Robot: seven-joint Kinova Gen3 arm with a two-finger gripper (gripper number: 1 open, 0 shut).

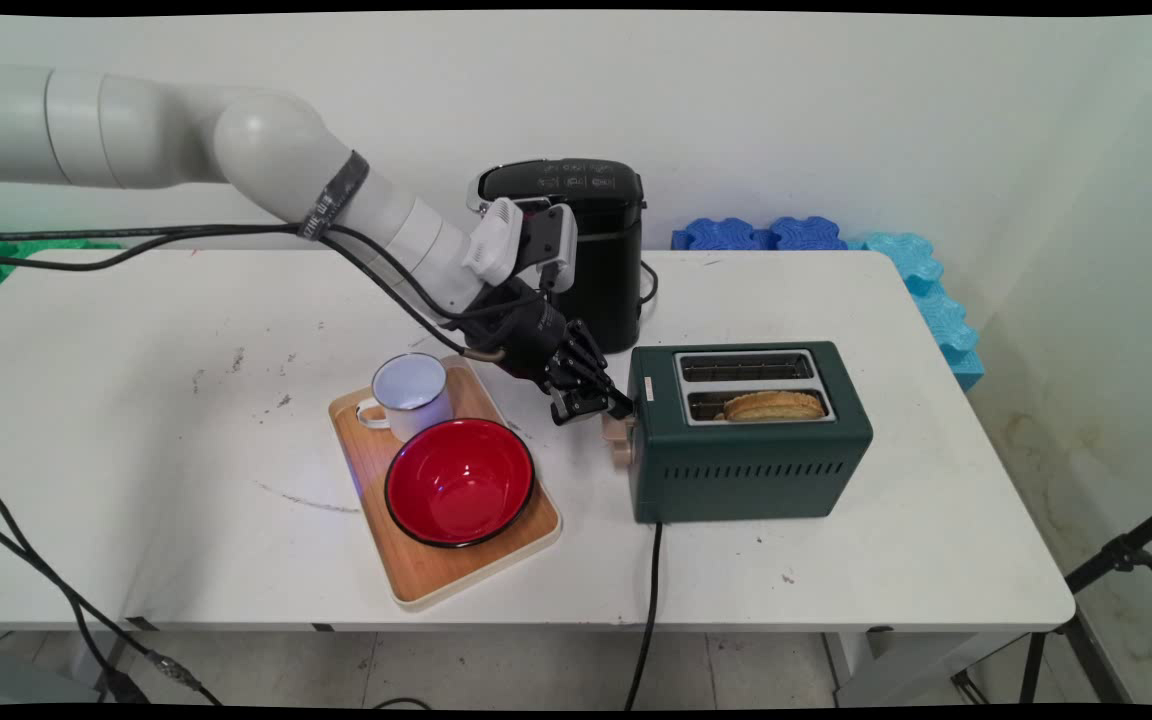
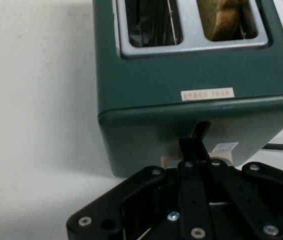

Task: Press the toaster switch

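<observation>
A dark green two-slot toaster (image 1: 751, 470) stands right of the table's middle. A slice of toast (image 1: 774, 405) sits low in its near slot, and the far slot is empty. My gripper (image 1: 596, 405) is shut, its fingertips pressed together against the toaster's left end, just above the beige lever knob (image 1: 621, 440). In the hand view the joined fingertips (image 2: 194, 145) reach the lever slot in the toaster's (image 2: 181, 75) end wall. A bit of the beige knob (image 2: 169, 161) shows beneath them, and the toast (image 2: 226, 20) is at the top right.
A wooden tray (image 1: 436, 580) left of the toaster carries a white mug (image 1: 411, 395) and a red bowl (image 1: 459, 482). A black coffee machine (image 1: 586, 250) stands behind my wrist. Blue foam mats (image 1: 766, 235) line the back right edge. The toaster's cord (image 1: 651, 600) hangs off the front edge.
</observation>
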